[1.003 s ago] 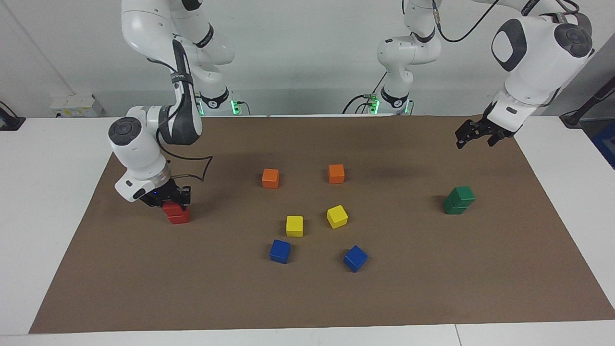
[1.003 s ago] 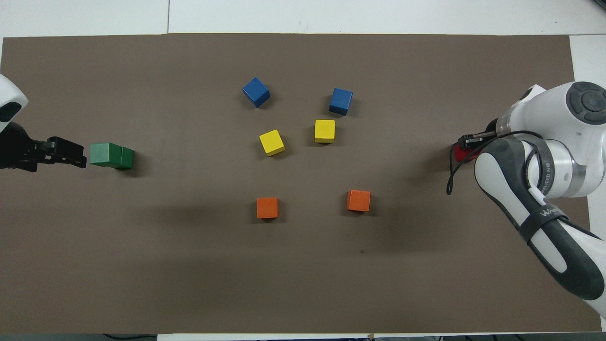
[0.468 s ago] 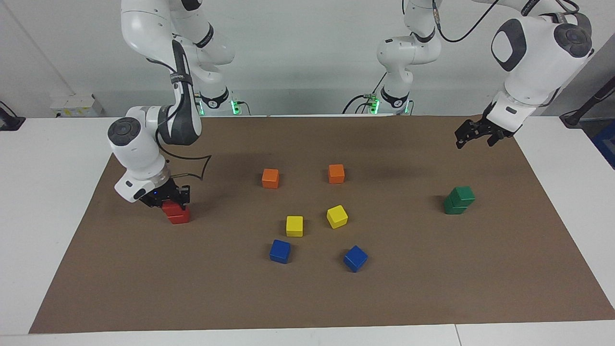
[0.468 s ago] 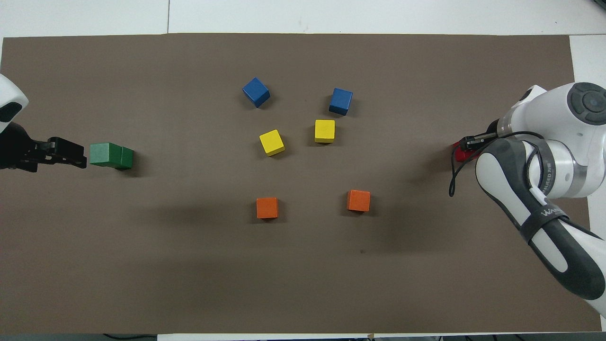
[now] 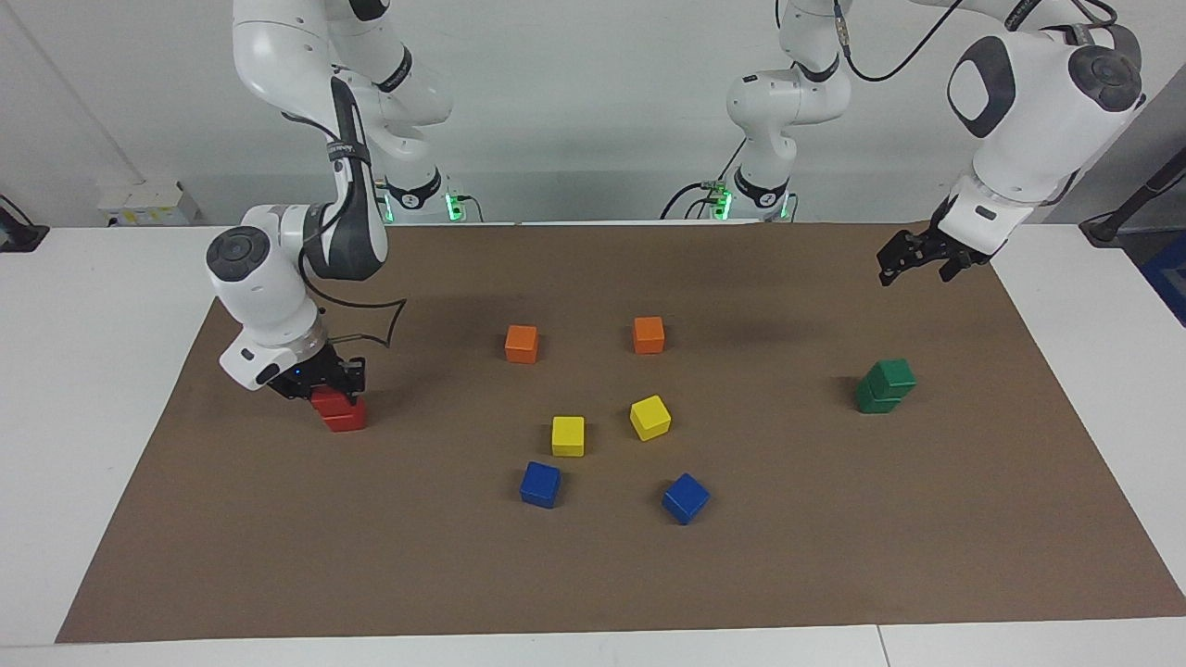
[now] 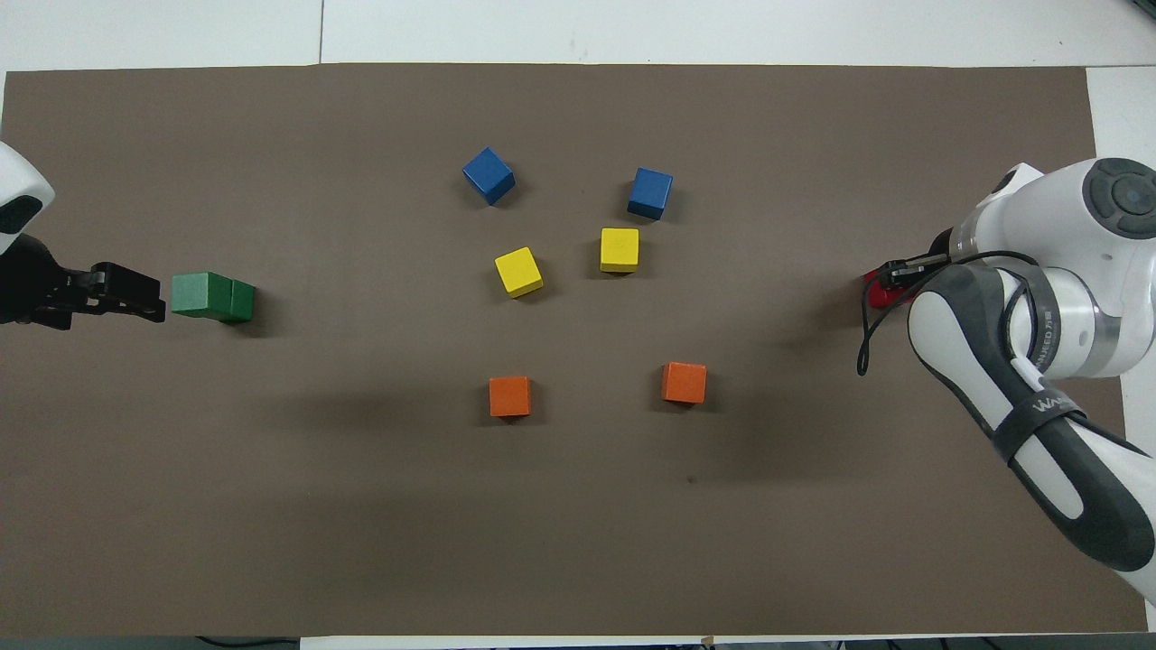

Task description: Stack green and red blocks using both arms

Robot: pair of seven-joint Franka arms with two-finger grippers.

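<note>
arms (image 5: 296, 74): white rounded shells | joint caps: dark grey | cables: black, looped | grippers: small, black | bases: green lights

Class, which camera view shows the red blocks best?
The facing view: both red blocks show stacked, the right gripper at the upper one. In the overhead view the arm hides all but a red sliver.
</note>
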